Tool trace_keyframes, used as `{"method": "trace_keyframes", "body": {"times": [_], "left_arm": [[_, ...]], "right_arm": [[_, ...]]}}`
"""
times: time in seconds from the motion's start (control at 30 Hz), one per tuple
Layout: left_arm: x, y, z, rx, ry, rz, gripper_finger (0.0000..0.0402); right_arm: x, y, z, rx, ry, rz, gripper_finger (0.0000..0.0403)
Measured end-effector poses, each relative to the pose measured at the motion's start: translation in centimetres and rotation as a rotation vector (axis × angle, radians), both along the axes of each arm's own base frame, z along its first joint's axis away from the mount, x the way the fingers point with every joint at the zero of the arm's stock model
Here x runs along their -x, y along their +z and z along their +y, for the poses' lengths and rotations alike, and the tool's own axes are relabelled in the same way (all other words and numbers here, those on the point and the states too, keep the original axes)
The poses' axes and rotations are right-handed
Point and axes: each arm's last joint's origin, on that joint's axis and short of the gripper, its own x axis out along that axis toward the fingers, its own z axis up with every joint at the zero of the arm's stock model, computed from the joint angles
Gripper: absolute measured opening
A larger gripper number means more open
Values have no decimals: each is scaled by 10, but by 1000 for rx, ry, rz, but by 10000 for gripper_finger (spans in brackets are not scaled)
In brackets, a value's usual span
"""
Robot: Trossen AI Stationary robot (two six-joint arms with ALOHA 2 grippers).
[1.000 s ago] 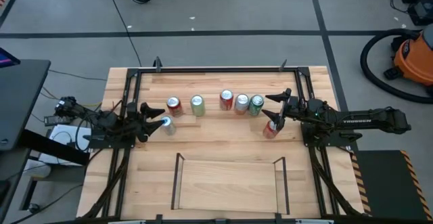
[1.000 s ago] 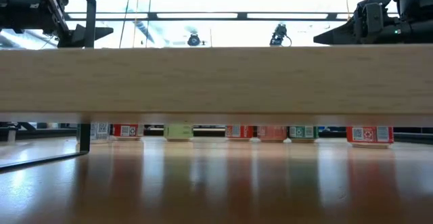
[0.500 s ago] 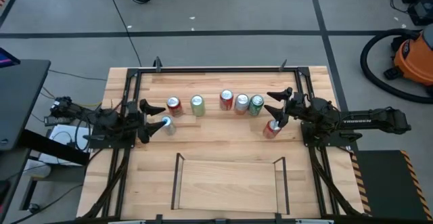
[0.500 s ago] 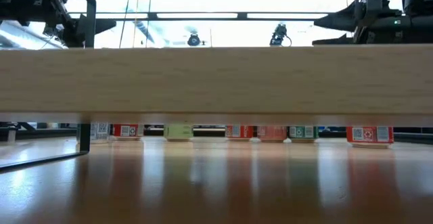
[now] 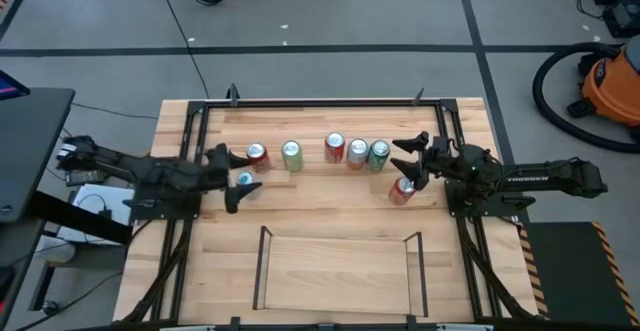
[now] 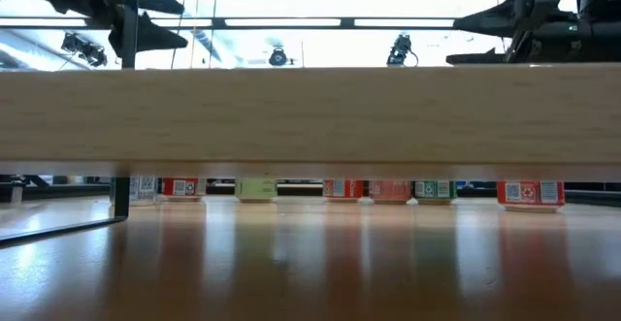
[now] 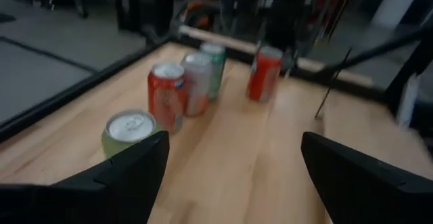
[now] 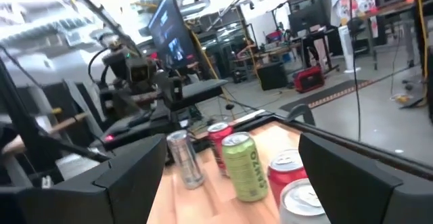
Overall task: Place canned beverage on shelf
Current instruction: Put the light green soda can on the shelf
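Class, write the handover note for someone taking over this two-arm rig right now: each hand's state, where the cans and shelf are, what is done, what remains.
Left hand: open, empty, at the silver can on the table's left.
Right hand: open, empty, above the red can on the right.
Five more cans stand in the far row, among them a green can.
Shelf: near side, holds no can.
Done: nothing placed.
Left: grasp a can, set it on the shelf.
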Motion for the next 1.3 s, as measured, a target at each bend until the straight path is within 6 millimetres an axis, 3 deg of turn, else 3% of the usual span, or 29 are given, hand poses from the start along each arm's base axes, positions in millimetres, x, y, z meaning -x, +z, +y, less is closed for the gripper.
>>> {"method": "trace_keyframes", "body": {"times": [0.23, 0.43, 0.67, 0.83, 1.3], "left_arm": [[-25, 17, 12, -64, 44, 145, 347], [-51, 30, 31, -4, -15, 319, 347], [-82, 41, 59, 39, -16, 490, 347], [-104, 45, 74, -22, -49, 626, 347], [-159, 19, 97, -165, -144, 857, 348]], "right_arm": [[-4, 11, 2, -10, 79, -32, 348], [-17, 19, 4, 54, 31, 73, 348], [-35, 14, 14, 135, -20, 208, 348], [-43, 12, 24, 187, -65, 272, 348], [-53, 9, 47, 269, -72, 342, 348]]}}
